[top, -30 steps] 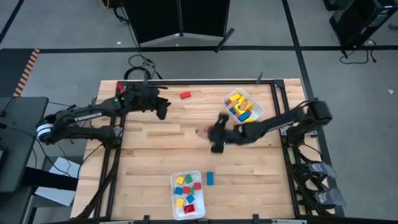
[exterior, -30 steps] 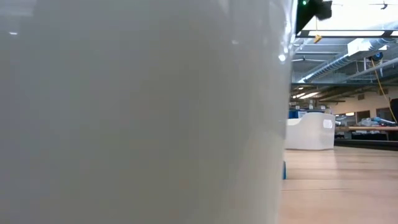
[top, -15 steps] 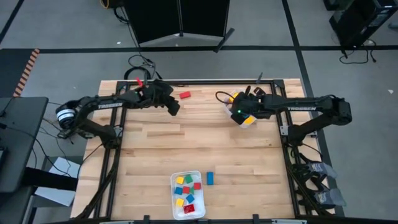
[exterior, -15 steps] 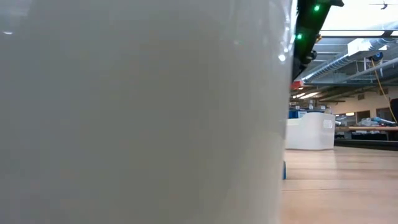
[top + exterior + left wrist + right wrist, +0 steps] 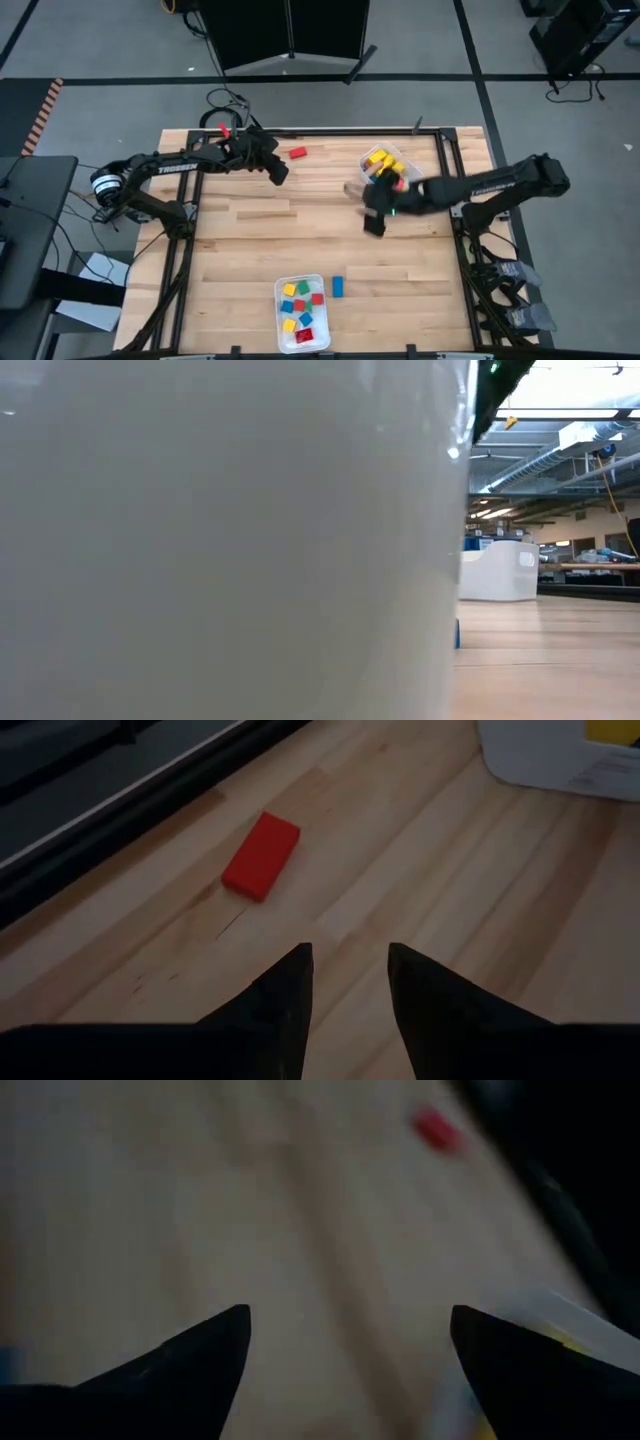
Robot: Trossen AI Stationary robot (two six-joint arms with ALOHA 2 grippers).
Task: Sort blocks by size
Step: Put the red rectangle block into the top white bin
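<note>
Wooden counter (image 5: 250,250), seen from above, with both dark arms reaching in over its far half. Right end effector (image 5: 373,222) hangs over bare wood just beside the far white tray (image 5: 412,170), its two fingers (image 5: 200,1355) spread wide apart and nothing between them; its own camera shows only blurred counter past the tips, with a corner of the tray and a red block in the distance. Left end effector (image 5: 348,982) hovers near the far left edge of the counter, its fingers (image 5: 285,995) set a narrow gap apart, gripping nothing and touching nothing. Just ahead of those tips lies a flat red block (image 5: 261,855), on the wood near the dark rail at the counter's back edge, and apart from the fingers.

Far tray holds several blocks (image 5: 383,165), mostly yellow with a little red showing at the side nearest the right arm. Near tray (image 5: 281,340), at the front edge of the counter, holds small cubes (image 5: 300,305) in yellow, blue, green and red. One blue block (image 5: 338,287) lies on the counter just beside that near tray. Table-level camera is almost wholly filled by a white tray wall (image 5: 220,540), with a strip of counter and room at its side.
</note>
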